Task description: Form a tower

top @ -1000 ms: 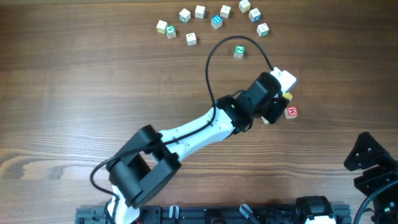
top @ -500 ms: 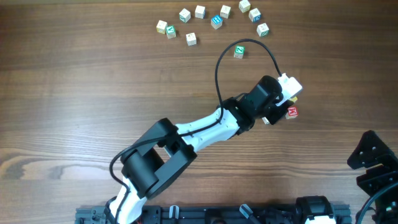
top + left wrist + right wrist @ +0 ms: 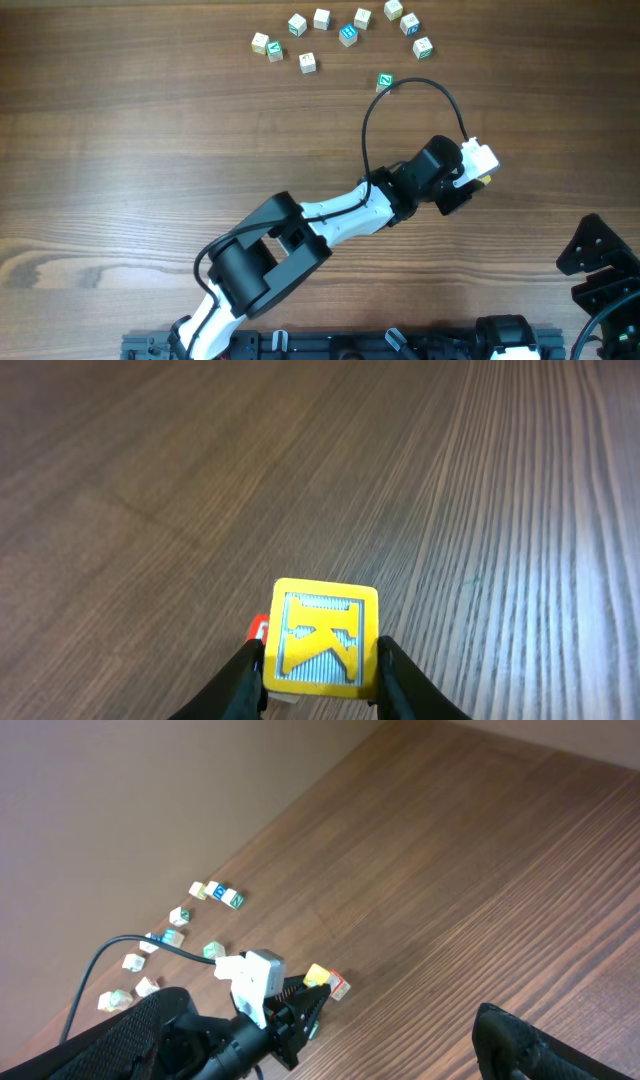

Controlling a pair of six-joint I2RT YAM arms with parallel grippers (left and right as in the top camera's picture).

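My left gripper [image 3: 320,650] is shut on a yellow cube [image 3: 325,635] with a raised letter K. Its black fingers [image 3: 245,675] press the cube's two sides. A red-printed cube [image 3: 258,627] peeks out behind the yellow one at its lower left. From the right wrist view the yellow cube [image 3: 316,974] hangs close beside and slightly above the red cube [image 3: 339,984], which sits on the table. I cannot tell whether they touch. Overhead, the left gripper [image 3: 470,185] covers the red cube. No stacked tower shows. My right gripper [image 3: 600,262] stands open and empty at the near right corner.
Several loose letter cubes [image 3: 340,30] lie in an arc at the far edge of the wooden table [image 3: 150,150]. A single green-faced cube [image 3: 384,80] lies nearer. The left arm's black cable [image 3: 400,90] loops above the gripper.
The left gripper has carried the yellow cube right and slightly nearer, and it now covers the red cube in the overhead view. The right arm has stayed put.
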